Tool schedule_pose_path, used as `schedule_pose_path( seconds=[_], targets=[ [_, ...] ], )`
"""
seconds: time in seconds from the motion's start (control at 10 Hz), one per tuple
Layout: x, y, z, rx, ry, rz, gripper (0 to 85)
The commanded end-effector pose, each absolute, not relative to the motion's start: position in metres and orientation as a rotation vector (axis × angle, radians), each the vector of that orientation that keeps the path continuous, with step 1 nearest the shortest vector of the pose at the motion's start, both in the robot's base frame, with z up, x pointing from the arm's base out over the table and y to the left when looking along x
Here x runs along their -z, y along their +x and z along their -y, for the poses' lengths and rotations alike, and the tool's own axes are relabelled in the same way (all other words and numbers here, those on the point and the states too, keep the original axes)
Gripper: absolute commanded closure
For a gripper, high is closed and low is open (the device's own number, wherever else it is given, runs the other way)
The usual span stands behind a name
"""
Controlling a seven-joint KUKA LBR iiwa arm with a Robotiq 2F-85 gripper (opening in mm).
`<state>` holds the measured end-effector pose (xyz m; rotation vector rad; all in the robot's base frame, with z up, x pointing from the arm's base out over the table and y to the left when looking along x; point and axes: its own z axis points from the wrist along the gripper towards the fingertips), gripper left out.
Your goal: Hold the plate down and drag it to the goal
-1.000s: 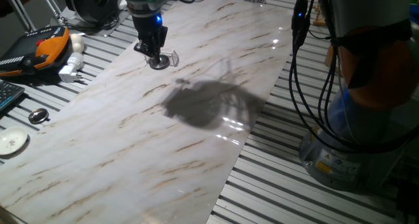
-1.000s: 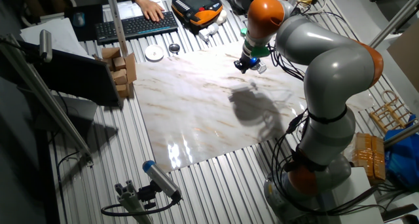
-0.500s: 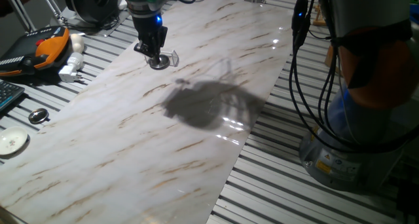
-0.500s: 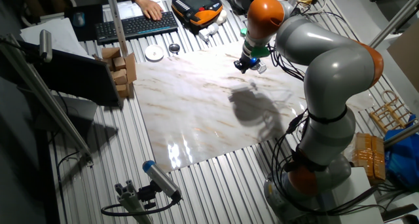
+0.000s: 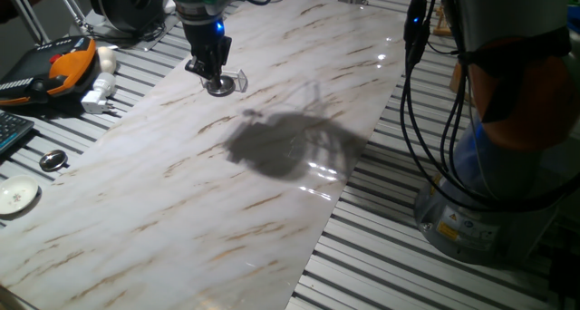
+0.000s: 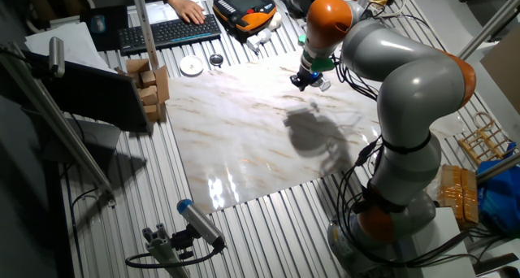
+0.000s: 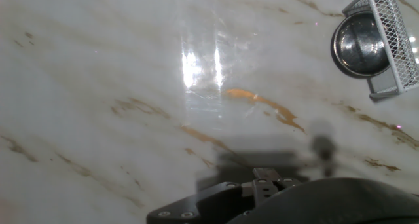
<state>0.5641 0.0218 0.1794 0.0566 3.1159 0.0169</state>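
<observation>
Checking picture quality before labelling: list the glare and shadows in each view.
One fixed view: dark arm shadow mid-table, glare streak at its right edge. Other fixed view: same shadow, plus glare near the table's front edge. Hand view: bright glare patch on the marble; plate shiny, fingertip dark and blurred.

Tool low, pointing straight down

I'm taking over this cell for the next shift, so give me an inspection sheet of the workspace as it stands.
Surface: marble-look board, bare apart from the job's things.
Job's things: plate beside the goal, under the hand.
Clutter: white disc, dark-centred disc, orange pendant off the board.
Hand: hovering above the board; jaws hidden.
Cables: black bundle hanging by the robot base.
Surroundings: keyboard with a person's hand on it.
</observation>
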Motion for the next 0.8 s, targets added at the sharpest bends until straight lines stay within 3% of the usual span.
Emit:
schedule_pose_path(
  seconds=[0.0, 0.7],
  targets=[
    [-0.1795, 0.5642, -0.0221, -0.018, 0.057, -3.116, 85.0],
    [-0.1805, 0.5642, -0.0217, -0.008, 0.049, -3.115, 85.0]
  ],
)
